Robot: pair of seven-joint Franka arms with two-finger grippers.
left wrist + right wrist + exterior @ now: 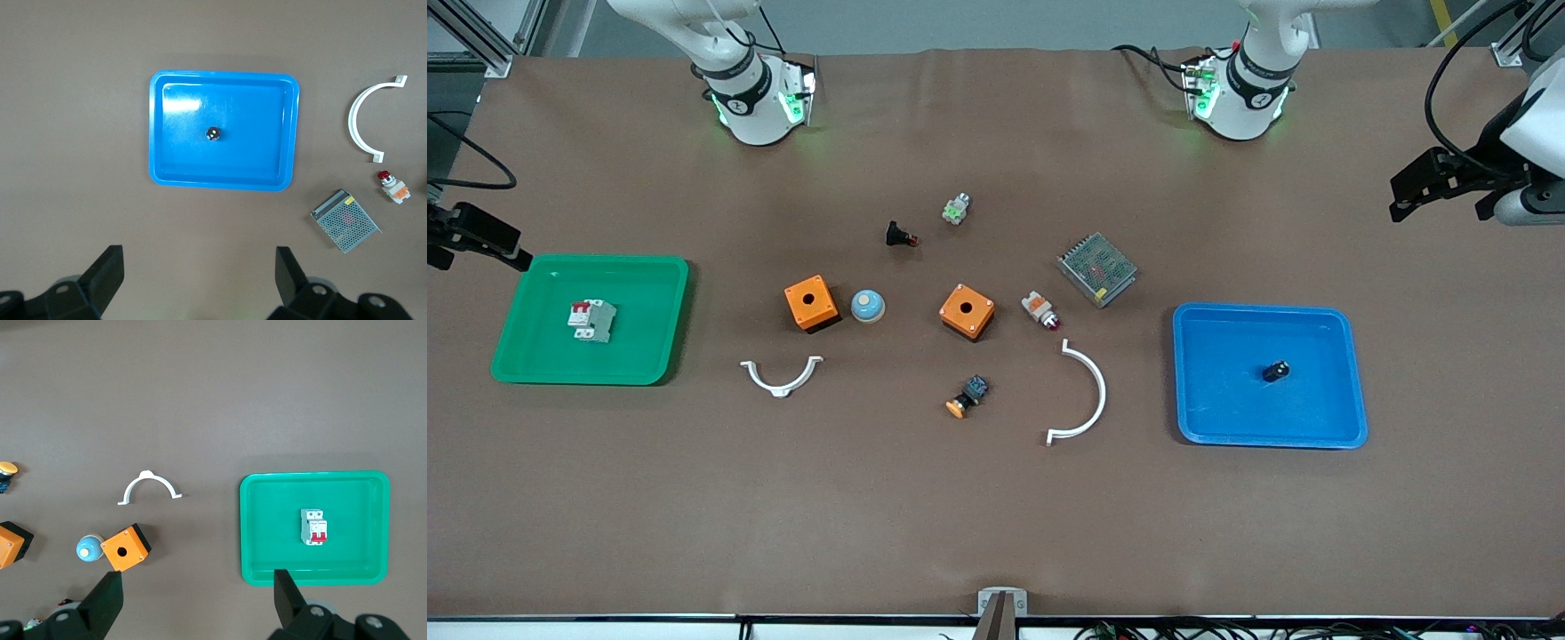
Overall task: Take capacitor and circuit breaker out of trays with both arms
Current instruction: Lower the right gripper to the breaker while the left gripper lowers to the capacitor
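Now capacitor [213, 133] & breaker [314, 526] in trays, well clear of fingers.

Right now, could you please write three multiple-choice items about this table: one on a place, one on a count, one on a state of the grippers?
1. Where does the small white and grey breaker with red levers lie?
A. In the green plastic tray
B. In the blue plastic tray
C. On the bare brown table

2. How many orange square boxes with a round hole are there?
A. One
B. Two
C. Three

3. How does the left gripper stand?
A. Shut on the tiny black cylindrical capacitor
B. Open, holding nothing
C. Shut on the breaker

Answers: 1 A, it rests on the green tray's floor. 2 B, one box and another. 3 B, its fingers are spread; the capacitor lies in the blue tray.
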